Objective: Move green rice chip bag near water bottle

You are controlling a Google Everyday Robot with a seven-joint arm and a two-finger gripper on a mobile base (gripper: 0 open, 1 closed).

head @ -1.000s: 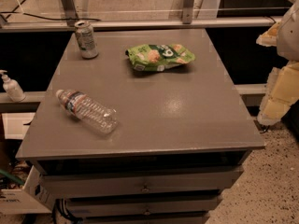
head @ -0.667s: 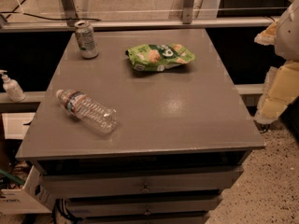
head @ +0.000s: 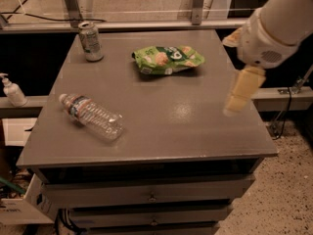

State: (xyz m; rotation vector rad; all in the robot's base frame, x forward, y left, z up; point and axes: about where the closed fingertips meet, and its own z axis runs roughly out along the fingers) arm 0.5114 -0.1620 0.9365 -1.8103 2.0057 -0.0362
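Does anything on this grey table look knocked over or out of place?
The water bottle lies on its side near the front left corner, not standing. The green rice chip bag lies flat; the can stands upright. The gripper hangs above the table's right edge.

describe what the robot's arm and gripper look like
The arm is a thick, smooth white cylinder ending in a rounded white wrist housing with a small patch of dotted perforations. The gripper, over the right edge of the grey table, is pale cream-yellow, blocky and tapering. No cables or markings show on it.
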